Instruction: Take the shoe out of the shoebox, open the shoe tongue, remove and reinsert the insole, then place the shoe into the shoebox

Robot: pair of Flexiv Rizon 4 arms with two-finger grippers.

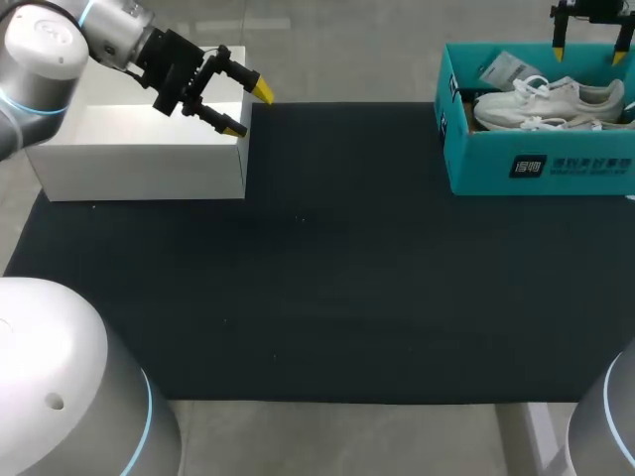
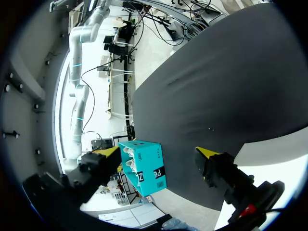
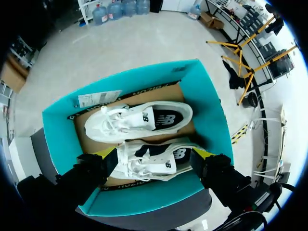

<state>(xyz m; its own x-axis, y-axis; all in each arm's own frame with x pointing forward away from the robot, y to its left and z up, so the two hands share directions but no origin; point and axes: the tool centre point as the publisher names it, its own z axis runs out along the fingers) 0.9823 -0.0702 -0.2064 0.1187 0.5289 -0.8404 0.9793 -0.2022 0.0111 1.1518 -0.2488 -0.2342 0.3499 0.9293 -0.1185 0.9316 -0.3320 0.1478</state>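
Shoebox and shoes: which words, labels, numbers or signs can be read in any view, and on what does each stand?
No text is clear enough to quote.
The black label on the shoebox front wall: white characters, too blurred.
The paper tag inside the shoebox: fine print, too small.
The shoes: a logo on each insole, no legible words.
The white box: no print shows.
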